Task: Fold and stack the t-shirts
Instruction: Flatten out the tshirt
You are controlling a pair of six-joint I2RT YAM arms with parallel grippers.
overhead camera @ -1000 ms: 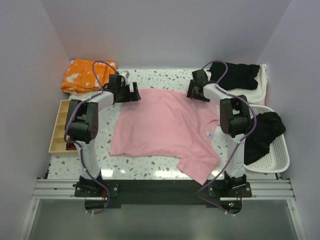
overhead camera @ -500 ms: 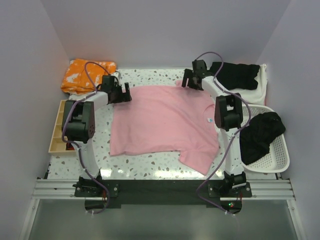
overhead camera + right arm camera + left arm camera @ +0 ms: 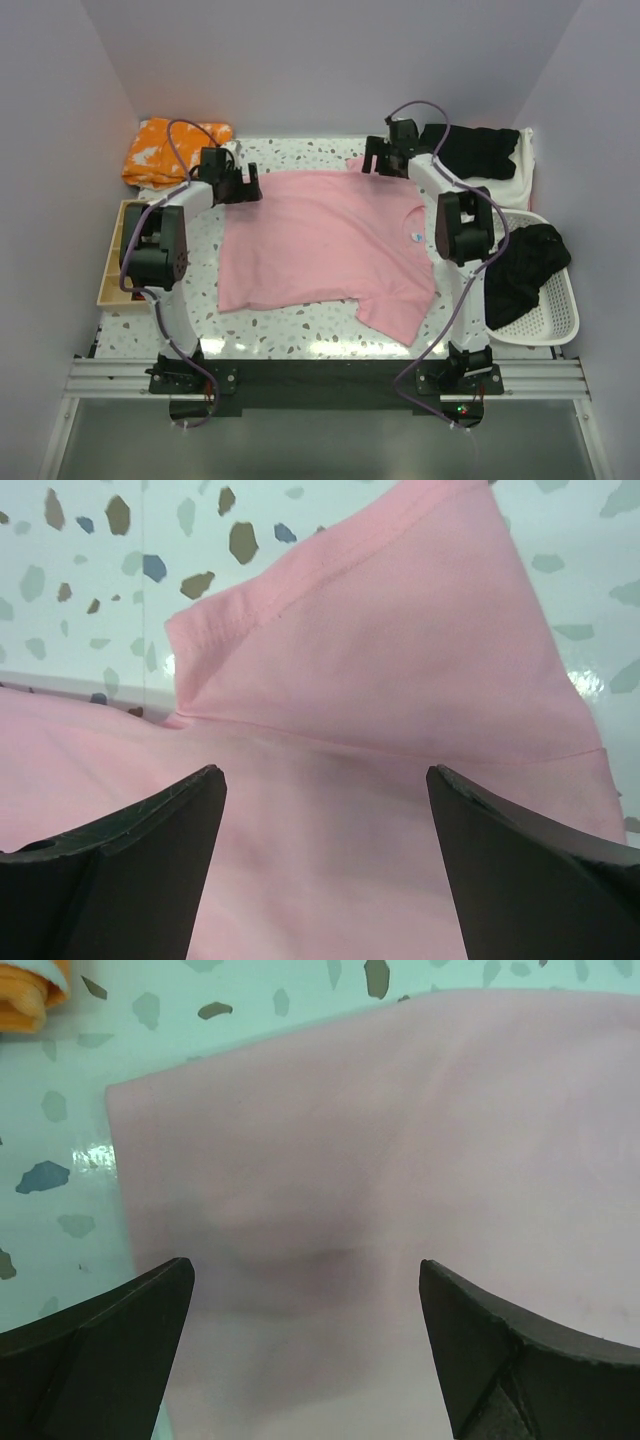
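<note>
A light pink t-shirt lies spread flat in the middle of the table, one sleeve pointing to the near right. My left gripper hovers over its far left corner, jaws open and empty; the left wrist view shows the pink fabric between the fingers. My right gripper is open and empty over the far right sleeve. A black t-shirt lies on an off-white one at the back right. Another black t-shirt lies in a basket.
A white mesh basket stands at the right edge. An orange patterned cloth lies at the back left. A wooden compartment tray stands at the left edge. Speckled tabletop shows in front of the shirt.
The left arm has moved outward, and the right arm has reached farther back and inward. The pink shirt has shifted toward the far side and lies flatter, its near sleeve drawn away from the front edge.
</note>
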